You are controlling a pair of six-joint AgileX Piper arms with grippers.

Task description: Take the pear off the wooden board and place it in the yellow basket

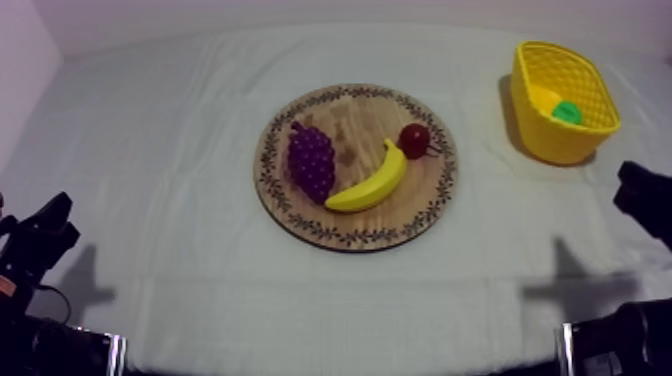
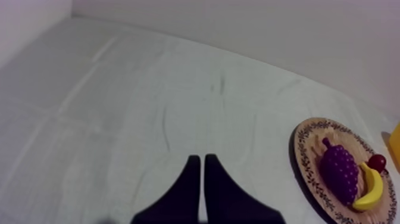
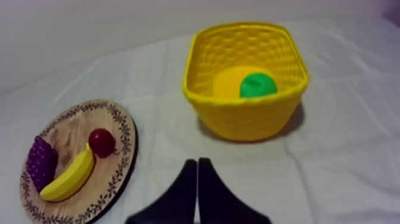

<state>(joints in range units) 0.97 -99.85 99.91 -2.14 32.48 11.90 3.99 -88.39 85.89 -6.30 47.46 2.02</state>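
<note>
Currently both arms are at the near edge of the surface (image 1: 140, 170), one at each side. Left jaws: together, a narrow wedge, clamped on nothing. Right jaws: likewise together and empty.

Pear (image 3: 229, 83): lies inside the yellow basket (image 3: 244, 113), ahead of the right jaws and a little to their right. Yellow body with a green part uppermost, resting low against the basket's near wall. Judgement: task looks complete, since the pear is off the board and neither jaw pair holds anything. The closed posture fits an arm with no grasp pending.

Round wooden board (image 3: 122, 122): ahead and to the left of the right jaws, well apart from the basket. For the left jaws it lies far ahead and off to their right. It carries a bunch of grapes (image 1: 311, 163), a banana (image 1: 370, 183) lying just beside the grapes, and a small red fruit (image 1: 414, 140) at the banana's stem end. The three sit loosely grouped near the board's middle, none overhanging the patterned rim.

Surface: grey-white cloth, faint creases and fold lines, otherwise bare ahead of the left jaws. Plain pale wall (image 2: 268, 30) rises beyond the far edge.
</note>
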